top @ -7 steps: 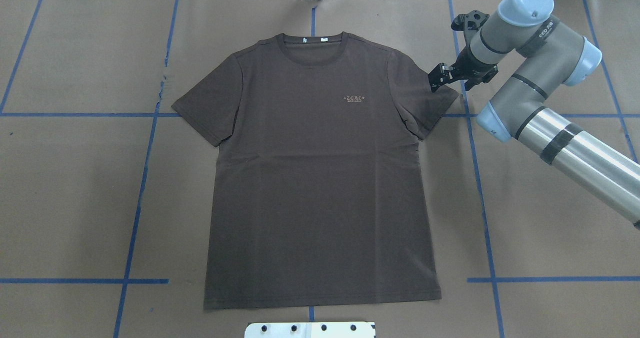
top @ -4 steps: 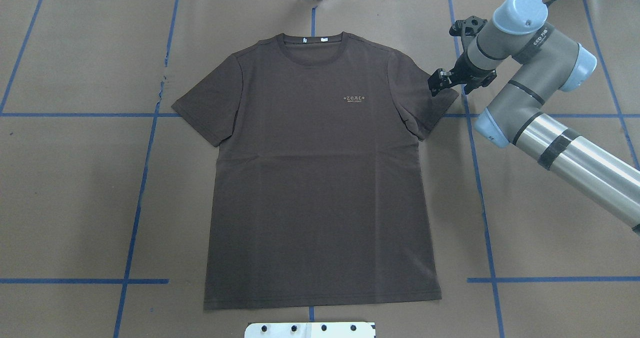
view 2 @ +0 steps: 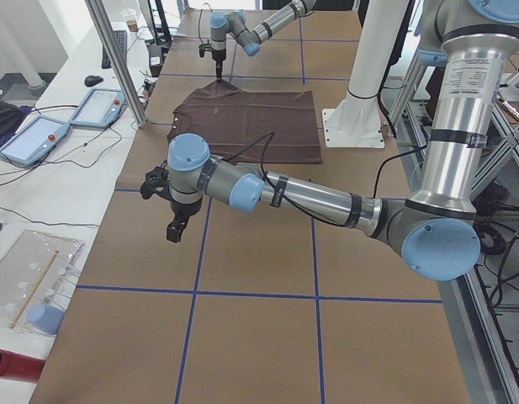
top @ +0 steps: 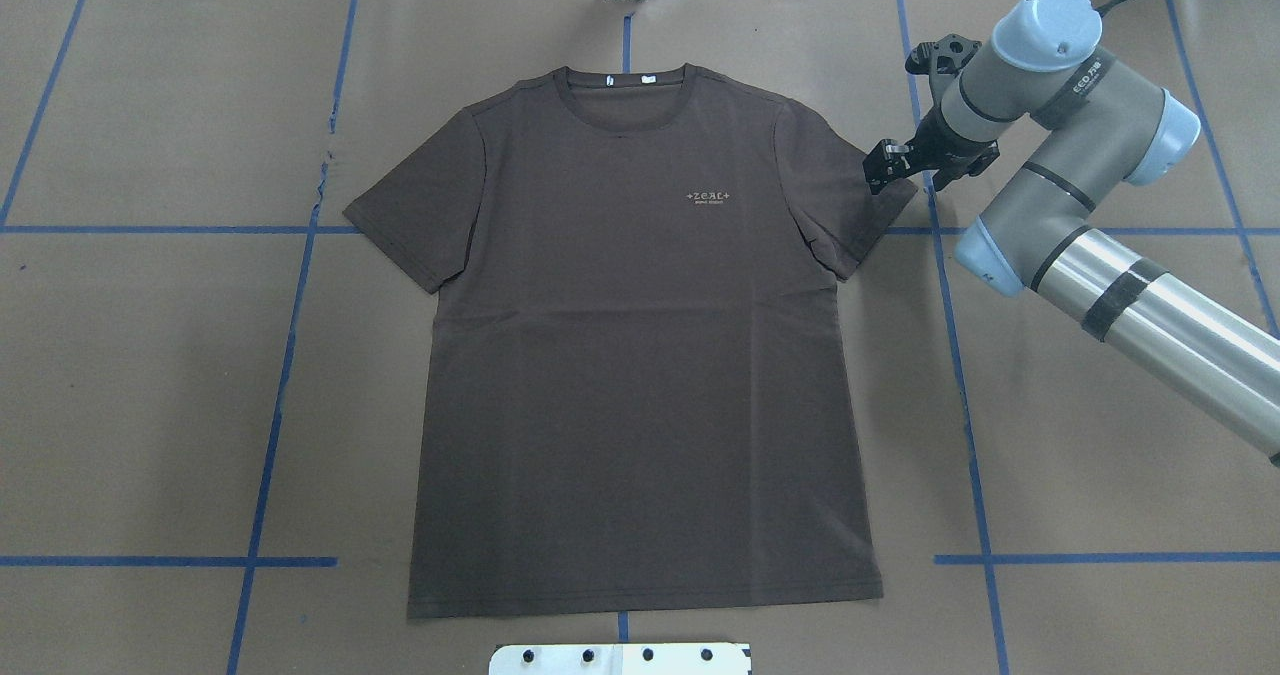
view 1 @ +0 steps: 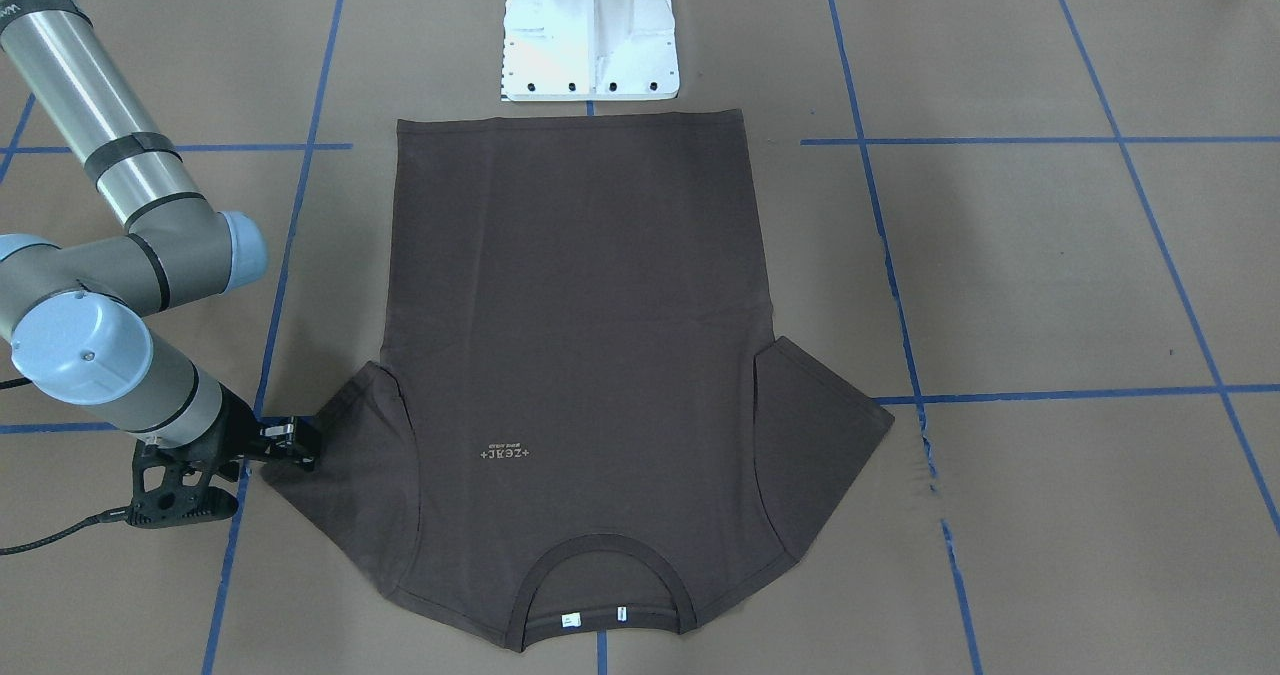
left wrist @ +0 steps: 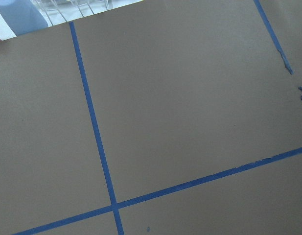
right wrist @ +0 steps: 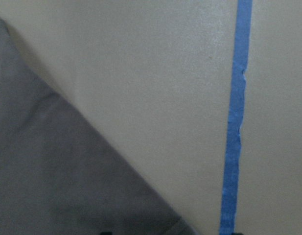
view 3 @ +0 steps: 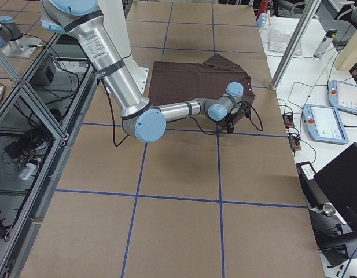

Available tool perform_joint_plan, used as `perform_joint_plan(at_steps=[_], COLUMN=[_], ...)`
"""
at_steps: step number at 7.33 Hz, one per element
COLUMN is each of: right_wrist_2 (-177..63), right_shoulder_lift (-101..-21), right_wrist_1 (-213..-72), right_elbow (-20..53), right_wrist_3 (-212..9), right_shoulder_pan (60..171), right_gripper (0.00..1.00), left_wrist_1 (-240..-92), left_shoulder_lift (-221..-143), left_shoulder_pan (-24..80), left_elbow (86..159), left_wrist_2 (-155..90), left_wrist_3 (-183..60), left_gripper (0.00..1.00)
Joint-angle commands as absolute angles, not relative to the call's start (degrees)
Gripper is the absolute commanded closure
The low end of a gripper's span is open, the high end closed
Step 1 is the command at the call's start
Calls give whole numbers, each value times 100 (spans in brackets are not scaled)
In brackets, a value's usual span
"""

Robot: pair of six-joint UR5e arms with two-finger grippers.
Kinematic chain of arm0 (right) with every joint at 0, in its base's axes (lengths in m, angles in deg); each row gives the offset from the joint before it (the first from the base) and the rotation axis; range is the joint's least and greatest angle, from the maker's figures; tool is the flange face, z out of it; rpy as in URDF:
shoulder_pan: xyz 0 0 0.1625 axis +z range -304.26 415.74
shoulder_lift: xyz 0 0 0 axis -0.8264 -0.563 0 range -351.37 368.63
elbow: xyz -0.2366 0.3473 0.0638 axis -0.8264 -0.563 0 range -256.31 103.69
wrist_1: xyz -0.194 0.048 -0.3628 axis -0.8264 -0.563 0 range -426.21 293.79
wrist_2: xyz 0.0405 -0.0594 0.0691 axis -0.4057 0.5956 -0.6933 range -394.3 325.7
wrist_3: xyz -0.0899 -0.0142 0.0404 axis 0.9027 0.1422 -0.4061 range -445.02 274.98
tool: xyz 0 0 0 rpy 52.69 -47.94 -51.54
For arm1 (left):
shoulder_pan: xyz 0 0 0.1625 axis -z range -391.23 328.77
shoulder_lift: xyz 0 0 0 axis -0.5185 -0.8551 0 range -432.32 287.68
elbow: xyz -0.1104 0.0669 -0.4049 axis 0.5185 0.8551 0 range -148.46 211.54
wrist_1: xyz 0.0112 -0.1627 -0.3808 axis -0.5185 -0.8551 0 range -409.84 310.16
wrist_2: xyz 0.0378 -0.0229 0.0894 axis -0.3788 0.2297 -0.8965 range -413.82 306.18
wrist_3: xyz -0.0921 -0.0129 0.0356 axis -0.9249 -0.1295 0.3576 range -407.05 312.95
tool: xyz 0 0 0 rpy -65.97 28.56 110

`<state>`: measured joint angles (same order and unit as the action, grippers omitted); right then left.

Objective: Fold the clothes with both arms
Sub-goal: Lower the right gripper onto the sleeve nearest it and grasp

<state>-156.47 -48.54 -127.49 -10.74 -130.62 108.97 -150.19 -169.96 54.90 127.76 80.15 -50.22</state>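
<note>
- Your bench is covered in brown paper and marked into squares by blue tape lines.
- The brown T-shirt lies flat and face up at the middle of the bench. Its hem is towards the robot, its collar on the far side, and both sleeves are spread out.
- The left arm stretches out over bare paper at the robot's left end of the bench, well apart from the shirt.
- The right arm reaches in to the shirt's right sleeve.
- The white base stands just beside the hem.
- The right hand sits low at the outer corner of that sleeve. In its wrist view the two dark tips stand apart at the bottom edge, with the sleeve corner between them, so read it as spread, not gripping.
- The left hand points down above the paper. You cannot tell whether it is spread or closed.
- Pale lettering marks the chest.
- White tags show inside the collar.
</note>
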Motion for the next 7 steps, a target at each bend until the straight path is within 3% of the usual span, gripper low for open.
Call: perform_joint_plan(at_steps=[1,2,4,7], right_wrist_2=[-15647,-15647,-15647,-15664], right_shoulder_lift=[-4841,-4841,-4797,-4606], right_wrist_1=[-12756,-12747,-12747,-12712], right_elbow=[-1074,-1066,-1066,-934], right_wrist_3=[-13063,-13054,-13054,-13072], right_shoulder_pan=[10891,10891,10891,10891], right_gripper=[67,80,96,100], left_wrist_1=[-15013,-15012,-14995,-14995], left_shoulder_lift=[-17006,-17006,-17041,-17058], left_shoulder_pan=[5490,5490,5490,5490], left_elbow=[12769,12778,12778,12778], left_wrist_2=[8012,8012,8012,8021], left_wrist_3=[-5022,-5022,-5030,-5030], left_gripper=[0,0,0,0])
